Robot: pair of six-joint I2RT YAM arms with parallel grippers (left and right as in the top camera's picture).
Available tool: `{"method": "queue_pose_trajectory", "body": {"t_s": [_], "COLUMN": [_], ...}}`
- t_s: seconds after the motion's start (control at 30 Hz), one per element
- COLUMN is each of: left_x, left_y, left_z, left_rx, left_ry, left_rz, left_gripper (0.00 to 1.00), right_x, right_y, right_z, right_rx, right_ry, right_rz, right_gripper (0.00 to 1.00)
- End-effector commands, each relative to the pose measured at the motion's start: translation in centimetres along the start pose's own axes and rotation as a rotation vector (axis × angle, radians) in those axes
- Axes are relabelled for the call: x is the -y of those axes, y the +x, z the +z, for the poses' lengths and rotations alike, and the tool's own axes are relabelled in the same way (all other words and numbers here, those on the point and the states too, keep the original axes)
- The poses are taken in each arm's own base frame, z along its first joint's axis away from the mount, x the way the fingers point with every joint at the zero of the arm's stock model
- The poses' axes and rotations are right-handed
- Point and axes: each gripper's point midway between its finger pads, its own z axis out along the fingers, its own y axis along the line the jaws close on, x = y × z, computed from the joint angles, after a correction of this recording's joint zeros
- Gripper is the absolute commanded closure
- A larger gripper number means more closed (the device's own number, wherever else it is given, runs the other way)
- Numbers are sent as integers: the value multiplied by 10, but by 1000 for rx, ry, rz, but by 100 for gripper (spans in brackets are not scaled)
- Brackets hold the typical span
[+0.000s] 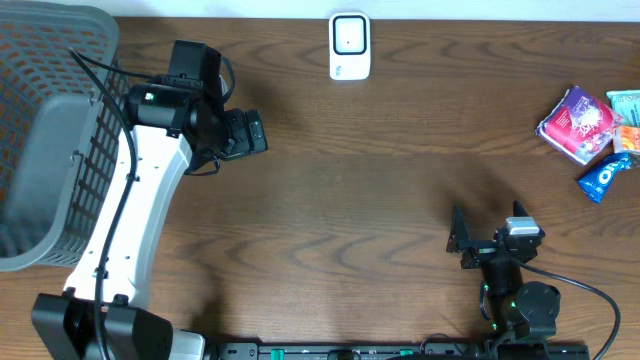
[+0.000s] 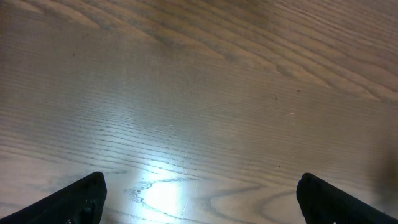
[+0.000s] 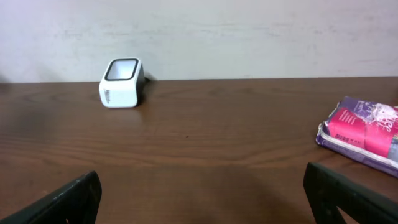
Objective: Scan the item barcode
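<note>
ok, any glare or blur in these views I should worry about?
Left wrist: bright glare patch on the wooden table just ahead of the open left gripper, grain otherwise sharp. Right wrist: even light, barcode scanner crisp, pink packet slightly soft, right gripper a dark silhouette. Overhead: even, only soft shadows beside the left arm.

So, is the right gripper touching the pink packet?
Apart. The overhead view shows wide bare table between the right gripper and the pink packet.
</note>
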Motion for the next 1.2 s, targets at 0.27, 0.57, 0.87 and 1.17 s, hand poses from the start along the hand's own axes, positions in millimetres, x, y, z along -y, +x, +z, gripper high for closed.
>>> {"method": "queue_pose_trajectory", "body": {"t_s": [0.27,0.57,0.87,1.17], "left_x": [-3,-3,-3,-3], "left_y": [-2,-2,-2,-2], "left_z": [0,0,0,0], "left_rx": [3,3,3,3], "left_ry": [-11,-10,-11,-11], "left_rz": [2,2,2,2], "left_gripper": [2,2,2,2], "right_x": [2,-1,-1,-1], "right_y": [0,-1,-1,-1], "right_z": [0,0,0,0], "right_rx": [2,7,8,8], "right_ry": [6,-10,-10,-10], "right_rz": [-98,-94,-94,-94], "right_gripper": [1,1,1,1]}}
